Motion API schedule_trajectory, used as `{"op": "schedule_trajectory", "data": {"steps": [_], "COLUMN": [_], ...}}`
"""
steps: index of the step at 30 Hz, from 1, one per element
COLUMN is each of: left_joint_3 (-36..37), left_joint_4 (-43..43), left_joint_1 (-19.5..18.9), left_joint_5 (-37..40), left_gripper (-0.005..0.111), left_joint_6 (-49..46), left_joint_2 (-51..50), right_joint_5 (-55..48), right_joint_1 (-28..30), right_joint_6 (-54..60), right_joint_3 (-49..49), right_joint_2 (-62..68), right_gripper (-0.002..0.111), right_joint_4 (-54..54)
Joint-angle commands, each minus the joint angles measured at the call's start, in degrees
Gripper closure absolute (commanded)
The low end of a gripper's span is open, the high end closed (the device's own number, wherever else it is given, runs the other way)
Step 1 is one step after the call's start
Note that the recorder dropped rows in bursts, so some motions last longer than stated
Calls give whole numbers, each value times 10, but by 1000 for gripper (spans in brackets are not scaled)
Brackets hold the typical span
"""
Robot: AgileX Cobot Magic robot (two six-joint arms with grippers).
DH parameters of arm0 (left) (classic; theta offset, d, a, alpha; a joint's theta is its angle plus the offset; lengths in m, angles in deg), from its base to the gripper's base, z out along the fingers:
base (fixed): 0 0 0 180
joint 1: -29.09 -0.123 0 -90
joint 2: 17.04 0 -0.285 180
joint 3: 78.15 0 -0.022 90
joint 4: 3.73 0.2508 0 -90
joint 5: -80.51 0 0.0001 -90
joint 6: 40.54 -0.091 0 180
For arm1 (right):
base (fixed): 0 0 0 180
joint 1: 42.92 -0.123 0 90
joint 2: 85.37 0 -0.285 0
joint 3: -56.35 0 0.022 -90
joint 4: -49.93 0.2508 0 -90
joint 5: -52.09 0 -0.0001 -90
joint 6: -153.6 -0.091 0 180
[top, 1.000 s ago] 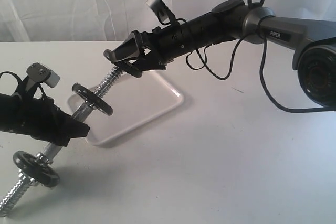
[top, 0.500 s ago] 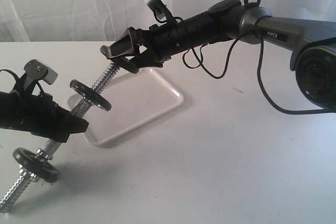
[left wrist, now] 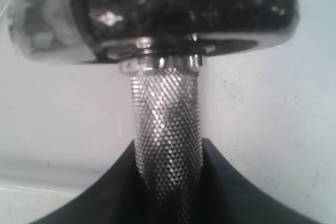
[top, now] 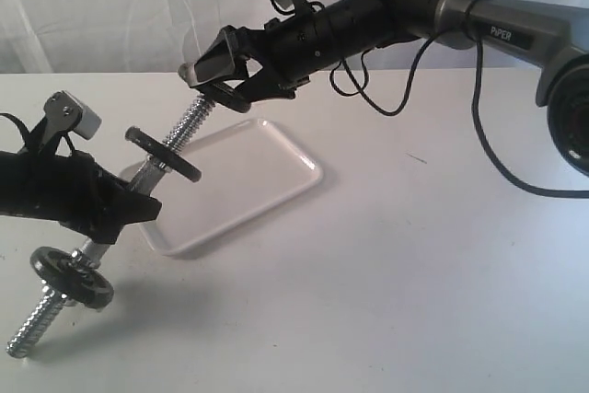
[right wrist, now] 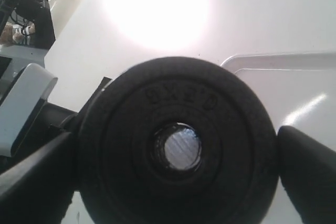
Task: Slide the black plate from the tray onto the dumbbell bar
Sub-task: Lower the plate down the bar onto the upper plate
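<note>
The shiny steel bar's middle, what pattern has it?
The chrome dumbbell bar has fine diamond-shaped knurling, clearest in the left wrist view.

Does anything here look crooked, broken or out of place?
Nothing broken or spilled. The one odd sight: the bar slants steeply in mid-air, clamped at its middle by the left gripper, its upper threaded end meeting the hole of the plate that the right gripper holds. The tray sits flat.
</note>
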Motion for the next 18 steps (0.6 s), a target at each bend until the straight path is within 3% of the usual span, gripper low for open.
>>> {"op": "schedule_trajectory", "data": {"steps": [1,16,18], "left_joint_3": [-39,-39,-39], "left_joint_4": [-94,-107,-106], "left_joint_1": [10,10,10], "left_joint_5": [195,201,189], "left_gripper": [107,107,107], "left_joint_6": [-48,-84,-83], "left_joint_2": [31,35,44], "right_joint_5": [-54,-54,-54], "right_joint_1": [-42,-72,-70], "right_joint_6": [-3,-7,1], "right_joint_3": [1,1,1], "right_joint_2": [-12,-30,-35], "right_gripper": [108,108,101], "right_joint_4": [22,23,20]}}
